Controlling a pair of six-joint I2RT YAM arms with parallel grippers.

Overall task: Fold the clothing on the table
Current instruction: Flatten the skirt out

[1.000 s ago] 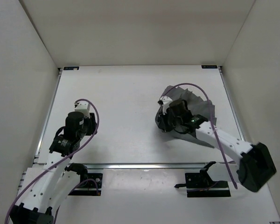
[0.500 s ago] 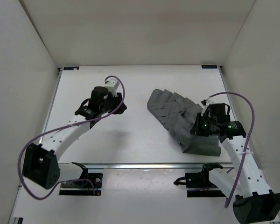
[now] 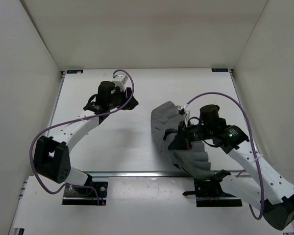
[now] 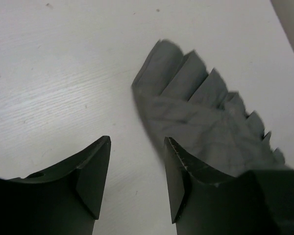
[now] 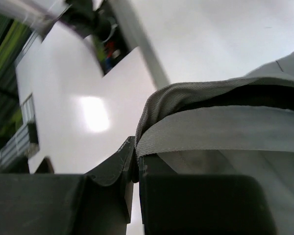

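My right gripper (image 5: 135,164) has swung leftward across the table (image 3: 137,147) since a moment ago. Its jaws are clamped tight on a doubled edge of the clothing (image 3: 160,125), which drapes away from the fingertips in pleated ridges, partly lifted and partly lying on the white top beneath my wrist. My left gripper (image 4: 136,147) has edged farther out and hangs half open with nothing between its fingers, bare tabletop directly under it and the garment's fanned end just ahead to its right, not touching.
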